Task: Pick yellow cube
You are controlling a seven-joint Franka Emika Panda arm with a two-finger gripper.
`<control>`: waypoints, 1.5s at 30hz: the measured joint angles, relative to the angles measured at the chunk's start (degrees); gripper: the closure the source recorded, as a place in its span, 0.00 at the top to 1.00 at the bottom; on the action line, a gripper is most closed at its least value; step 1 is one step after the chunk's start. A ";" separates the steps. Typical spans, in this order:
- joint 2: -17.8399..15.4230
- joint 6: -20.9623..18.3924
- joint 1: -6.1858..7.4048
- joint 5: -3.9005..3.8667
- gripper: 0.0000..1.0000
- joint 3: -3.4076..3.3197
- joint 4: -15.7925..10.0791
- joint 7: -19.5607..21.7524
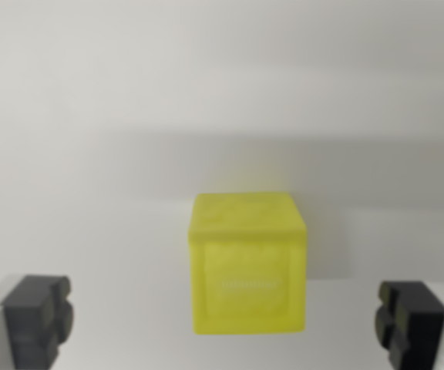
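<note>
Here the hand (226,324) stands released, its two dark fingers spread wide apart at the bottom corners of the wrist view. One finger (38,317) sits at the wrist view's left and the other at the wrist view's right. Neither finger touches anything. Between them, slightly toward the right of centre, sits the yellow cube (248,264), well clear of both fingers. The gap to the left finger is wider than the gap to the right finger. The cube rests flat on the pale table (91,154). Its front face is turned toward the camera and its top face is visible. A faint raised marking shows on the front face, too blurred to read. A soft grey shadow falls on the table behind the cube and to its right. The whole picture is slightly out of focus.
</note>
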 joint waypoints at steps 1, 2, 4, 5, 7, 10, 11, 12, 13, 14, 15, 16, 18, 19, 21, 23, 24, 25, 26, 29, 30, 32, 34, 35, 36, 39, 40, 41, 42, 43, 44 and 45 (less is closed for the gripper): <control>0.13 0.32 -0.06 0.05 1.00 0.00 -0.18 -0.14; 0.28 0.64 -0.13 0.10 1.00 0.00 -0.37 -0.29; 0.57 1.30 -0.25 0.21 1.00 0.00 -0.74 -0.59; 0.71 1.62 -0.32 0.26 1.00 0.00 -0.90 -0.74; 1.01 2.28 -0.45 0.38 1.00 0.00 -1.25 -1.05; 1.48 3.25 -0.64 0.57 1.00 0.00 -1.76 -1.52; 1.64 3.59 -0.70 0.64 1.00 0.00 -1.94 -1.69; 1.81 3.91 -0.77 0.70 1.00 0.00 -2.10 -1.85; 1.97 4.25 -0.83 0.77 1.00 0.00 -2.27 -2.01; 2.14 4.58 -0.89 0.84 1.00 0.00 -2.42 -2.17; 2.31 4.91 -0.96 0.92 1.00 0.00 -2.57 -2.35; 2.48 5.23 -1.01 1.00 1.00 0.00 -2.73 -2.51; 2.84 5.91 -1.14 1.15 1.00 0.00 -3.04 -2.87; 3.03 6.24 -1.20 1.24 1.00 0.00 -3.20 -3.05; 3.39 6.91 -1.32 1.41 1.00 0.01 -3.50 -3.42; 3.77 7.57 -1.45 1.60 1.00 0.01 -3.79 -3.81; 3.96 7.91 -1.51 1.71 1.00 0.02 -3.92 -4.00; 4.16 8.25 -1.57 1.81 1.00 0.02 -4.06 -4.20; 4.36 8.58 -1.63 1.92 1.00 0.02 -4.20 -4.39; 4.92 9.52 -1.76 2.19 1.00 0.02 -4.59 -4.86; 5.14 9.82 -1.78 2.25 1.00 0.03 -4.66 -4.94; 5.71 10.39 -1.79 2.41 1.00 0.03 -4.67 -5.10; 6.33 10.89 -1.78 2.58 1.00 0.03 -4.60 -5.25; 6.65 11.15 -1.78 2.68 1.00 0.03 -4.55 -5.34; 6.94 11.39 -1.76 2.77 1.00 0.04 -4.48 -5.41; 7.89 12.14 -1.73 3.07 1.00 0.05 -4.31 -5.67; 8.20 12.38 -1.71 3.18 1.00 0.05 -4.25 -5.76; 8.51 12.64 -1.70 3.28 1.00 0.06 -4.17 -5.86; 8.82 12.87 -1.69 3.38 1.00 0.06 -4.10 -5.95; 9.14 13.12 -1.68 3.49 1.00 0.07 -4.03 -6.06; 9.46 13.35 -1.67 3.61 1.00 0.07 -3.96 -6.15; 9.77 13.60 -1.65 3.72 1.00 0.08 -3.88 -6.26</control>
